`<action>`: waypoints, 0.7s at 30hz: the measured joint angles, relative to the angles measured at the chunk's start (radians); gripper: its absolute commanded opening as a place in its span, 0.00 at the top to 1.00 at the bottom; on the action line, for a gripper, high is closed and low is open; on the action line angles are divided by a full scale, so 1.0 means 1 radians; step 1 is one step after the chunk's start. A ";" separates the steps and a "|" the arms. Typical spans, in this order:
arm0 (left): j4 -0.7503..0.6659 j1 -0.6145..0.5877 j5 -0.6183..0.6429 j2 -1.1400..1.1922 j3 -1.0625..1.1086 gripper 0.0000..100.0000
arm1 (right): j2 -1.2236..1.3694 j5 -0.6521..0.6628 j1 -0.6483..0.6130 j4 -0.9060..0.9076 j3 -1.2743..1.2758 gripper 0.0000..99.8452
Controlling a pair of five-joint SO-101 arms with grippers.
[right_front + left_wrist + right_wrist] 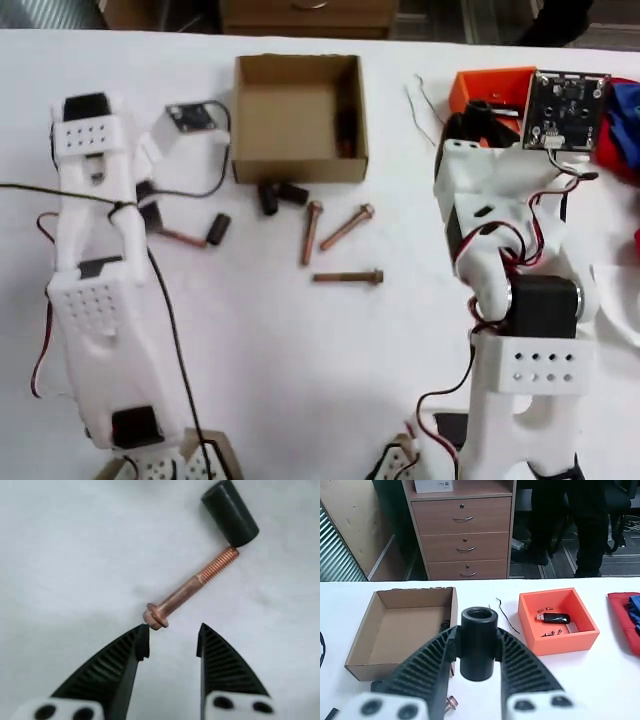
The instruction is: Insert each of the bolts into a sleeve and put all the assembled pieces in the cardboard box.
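A copper bolt (187, 592) lies on the white table, its threaded tip meeting a black sleeve (230, 512) at an angle. My left gripper (172, 640) is open, one fingertip (142, 640) right beside the bolt's head; from above this pair sits at bolt (183, 238) and sleeve (218, 229). My right gripper (477, 632) is shut on an upright black sleeve (479, 645), held above the table. The cardboard box (290, 110) stands open at the back, with something dark (346, 130) against its right wall. Three loose bolts (311, 232) (347, 226) (348, 277) and two sleeves (268, 198) (293, 193) lie before it.
An orange tray (557, 630) with small parts stands right of the box, beside red and blue cloth (620, 120). A small black board with a cable (190, 117) lies left of the box. Thin wires (420, 105) lie between box and tray. The table's front middle is bare.
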 measured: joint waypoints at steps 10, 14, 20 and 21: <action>0.009 0.003 0.861 -0.057 -0.025 0.85 | 0.000 0.000 0.000 0.000 0.000 0.98; 0.011 0.021 1.464 -0.061 0.012 0.84 | 0.000 0.000 0.000 0.000 0.000 0.98; 0.011 0.051 1.881 -0.061 0.064 0.84 | 0.000 0.000 0.000 0.000 0.000 0.98; 0.011 0.055 1.916 -0.061 0.069 0.84 | 0.000 0.000 0.000 0.000 0.000 0.98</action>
